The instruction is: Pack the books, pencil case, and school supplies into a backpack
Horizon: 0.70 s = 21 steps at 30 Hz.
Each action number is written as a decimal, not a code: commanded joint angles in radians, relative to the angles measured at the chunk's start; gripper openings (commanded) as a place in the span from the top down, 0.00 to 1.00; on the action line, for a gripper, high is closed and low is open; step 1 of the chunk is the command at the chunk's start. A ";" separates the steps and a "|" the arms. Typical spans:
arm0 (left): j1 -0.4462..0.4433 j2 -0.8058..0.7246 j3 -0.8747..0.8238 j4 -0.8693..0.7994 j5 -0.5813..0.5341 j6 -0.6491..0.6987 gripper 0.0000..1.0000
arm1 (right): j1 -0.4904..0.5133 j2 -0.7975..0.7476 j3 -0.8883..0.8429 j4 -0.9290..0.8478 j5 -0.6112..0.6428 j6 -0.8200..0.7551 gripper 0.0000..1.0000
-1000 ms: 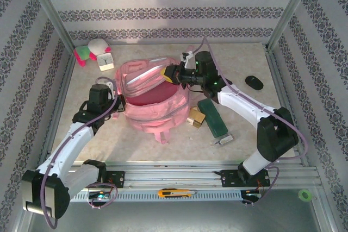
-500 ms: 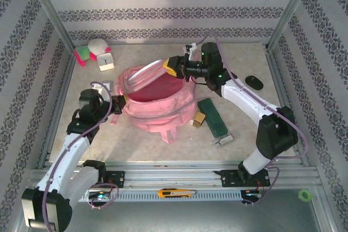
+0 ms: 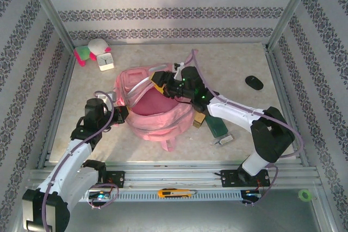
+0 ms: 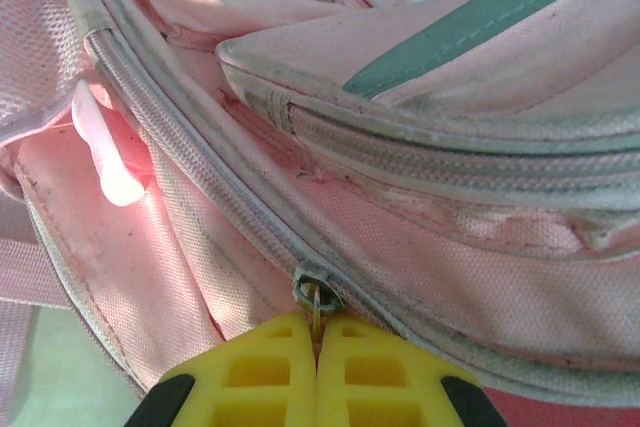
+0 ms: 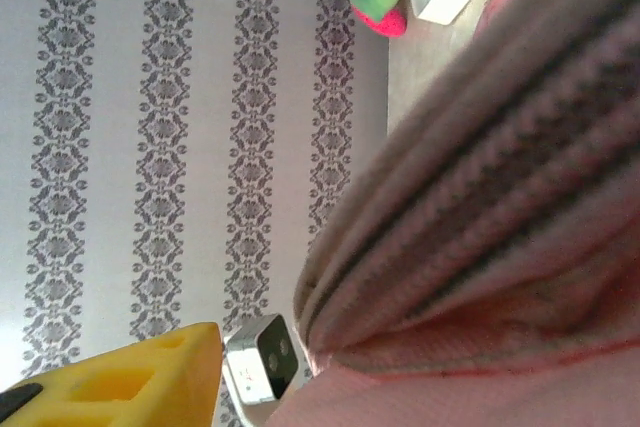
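Left gripper [image 4: 318, 375]: fingers pressed together, pinching the ring of the zip pull [image 4: 317, 293] on the backpack [image 3: 157, 119], at its left side. Right gripper [image 3: 158, 81]: positioned at the far rim of the backpack's mouth. Its wrist view gives one yellow finger [image 5: 130, 379] with pink fabric close beside it. The jaws are spread, not nipping the rim. Change noted: half a second ago this gripper held the flap up at the backpack's far-right corner and the mouth stood round and wide. It has now come down and across toward the near-left, and the mouth lies flatter with the dark red lining exposed. The left gripper has kept its hold throughout and has shifted slightly toward the near side with the bag. Assessment: the opening step appears to be ending, and the right arm would need to be freed to fetch items. Not yet packed: the pencil case [image 3: 218, 127] lies to the right of the backpack, partly under the right arm. A gold box [image 3: 199, 119] sits against the backpack's right edge, and a silver gadget [image 3: 224, 140] lies to its near-right, apart from it.
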 commanded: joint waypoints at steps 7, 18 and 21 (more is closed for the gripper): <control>-0.033 -0.001 0.090 -0.045 -0.074 0.039 1.00 | 0.088 0.038 -0.004 0.020 0.135 0.003 0.78; 0.074 0.178 0.227 -0.215 -0.161 0.308 0.87 | -0.122 -0.113 0.019 -0.094 -0.346 -0.139 1.00; 0.083 0.217 0.246 -0.185 -0.148 0.349 0.86 | -0.173 -0.104 0.047 -0.091 -0.466 -0.136 1.00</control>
